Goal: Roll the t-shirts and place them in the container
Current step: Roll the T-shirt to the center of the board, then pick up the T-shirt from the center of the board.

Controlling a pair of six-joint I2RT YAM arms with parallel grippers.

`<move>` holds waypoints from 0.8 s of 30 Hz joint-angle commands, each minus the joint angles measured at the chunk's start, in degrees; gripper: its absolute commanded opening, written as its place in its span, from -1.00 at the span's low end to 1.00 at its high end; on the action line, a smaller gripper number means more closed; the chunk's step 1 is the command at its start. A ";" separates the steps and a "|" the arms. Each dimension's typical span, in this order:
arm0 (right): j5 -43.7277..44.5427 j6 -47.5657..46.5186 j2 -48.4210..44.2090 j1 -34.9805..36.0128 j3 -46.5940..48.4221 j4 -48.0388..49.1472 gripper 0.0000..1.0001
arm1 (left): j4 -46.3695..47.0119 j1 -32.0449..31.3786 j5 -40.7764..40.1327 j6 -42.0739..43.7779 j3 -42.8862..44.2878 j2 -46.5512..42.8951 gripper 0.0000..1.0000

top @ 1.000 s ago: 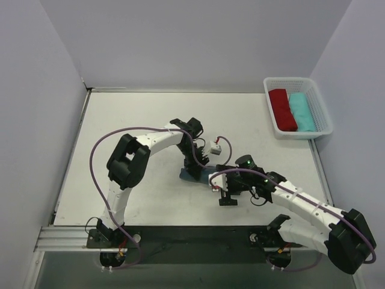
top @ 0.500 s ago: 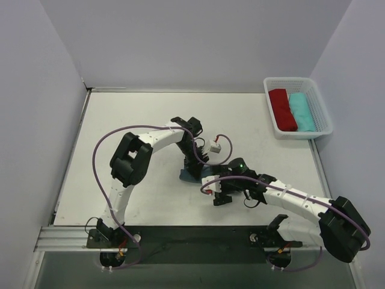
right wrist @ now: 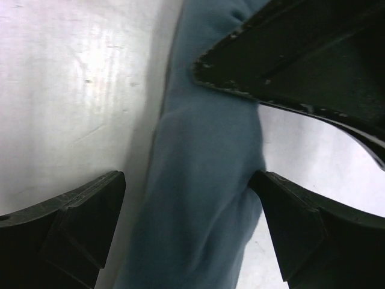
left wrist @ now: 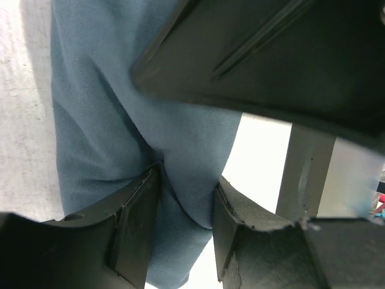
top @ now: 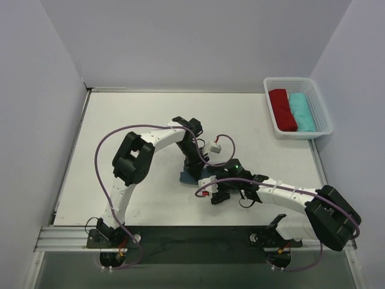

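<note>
The slate-blue t-shirt (top: 187,176) lies as a small rolled bundle at the table's middle, mostly hidden under both grippers. My left gripper (top: 197,164) comes down on it from the far side. In the left wrist view the left gripper (left wrist: 186,180) is shut on a fold of the t-shirt (left wrist: 120,120). My right gripper (top: 203,182) reaches in from the near right. In the right wrist view the right gripper (right wrist: 187,180) is open and straddles the t-shirt (right wrist: 204,180), with its right finger (right wrist: 295,229) touching the cloth. No white tag shows.
A white basket (top: 325,114) stands at the far right and holds a red roll (top: 281,108) and a teal roll (top: 301,111). Grey walls close in the table on the left, the back and the right. The two grippers are crowded closely over the bundle.
My right arm has swung left and its gripper has closed in on the t-shirt bundle. My left gripper has stayed on the bundle with hardly any movement.
</note>
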 commanded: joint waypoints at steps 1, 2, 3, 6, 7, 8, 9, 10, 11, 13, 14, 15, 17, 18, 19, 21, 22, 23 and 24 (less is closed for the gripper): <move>2.40 -1.80 3.55 0.50 -1.57 5.08 1.00 | -3.17 -0.46 0.52 1.51 0.41 2.38 -0.04; 2.23 -1.98 4.16 0.50 -1.66 5.34 1.00 | -3.25 -0.46 0.60 1.51 0.41 2.38 -0.04; 2.14 -1.81 4.34 0.68 -1.75 5.43 1.00 | -3.34 -0.46 0.95 1.51 0.41 2.47 -0.05; 1.09 -2.69 5.22 0.77 0.00 0.09 0.46 | -3.78 -0.37 1.31 1.86 0.67 2.56 -0.06; 1.08 -2.34 5.49 0.77 0.53 -0.97 0.24 | -3.78 -0.37 1.40 1.86 0.85 2.47 -0.07; 0.82 -1.81 5.75 0.68 2.01 -4.03 -0.28 | -3.87 -0.29 1.48 1.86 0.93 2.38 -0.07; 0.12 -1.98 6.01 0.68 2.64 -5.71 -0.51 | -3.61 -0.20 1.31 1.86 1.11 2.21 -0.06; -0.14 -2.07 6.10 0.68 3.43 -7.04 -0.80 | -2.74 -0.11 0.79 0.47 1.02 1.77 -0.04; -0.58 -1.55 6.45 0.59 5.00 -9.22 -0.90 | -1.60 0.33 0.09 -0.24 0.85 1.07 -0.03; -1.72 -0.15 7.33 0.24 7.73 -12.65 -1.00 | 0.78 1.20 -0.18 -3.30 2.15 -1.04 0.04; -2.42 0.47 7.94 -0.20 9.31 -17.55 -1.00 | 0.79 2.69 -0.45 -4.89 3.56 -1.66 0.07; -3.13 3.69 8.12 -1.77 12.80 -18.99 -1.00 | 1.05 3.92 -0.28 -6.56 5.05 -2.88 0.11; -6.73 7.75 8.30 -4.49 16.77 -24.50 -1.00 | 2.10 6.38 0.69 -11.92 9.10 -4.99 0.16; -7.43 11.69 8.56 -6.94 20.62 -26.10 -1.00 | 3.67 9.27 0.52 -13.07 9.89 -7.87 0.17; -8.22 13.47 8.74 -8.36 22.57 -27.77 -1.00 | 4.38 10.69 0.34 -14.91 10.42 -9.38 0.18; -8.93 15.76 8.30 -10.74 25.57 -31.56 -1.00 | 5.44 16.20 0.25 -17.02 12.09 -12.28 0.18; -9.02 17.68 8.04 -13.10 28.19 -32.35 -1.00 | 5.88 18.59 0.34 -17.82 12.53 -12.99 0.18; -8.85 17.88 7.34 -13.90 29.26 -34.28 -1.00 | 6.23 20.61 0.60 -18.26 12.80 -13.61 0.18; -8.59 17.88 6.99 -14.70 30.49 -35.16 -1.00 | 6.32 22.46 0.87 -18.44 12.89 -14.40 0.18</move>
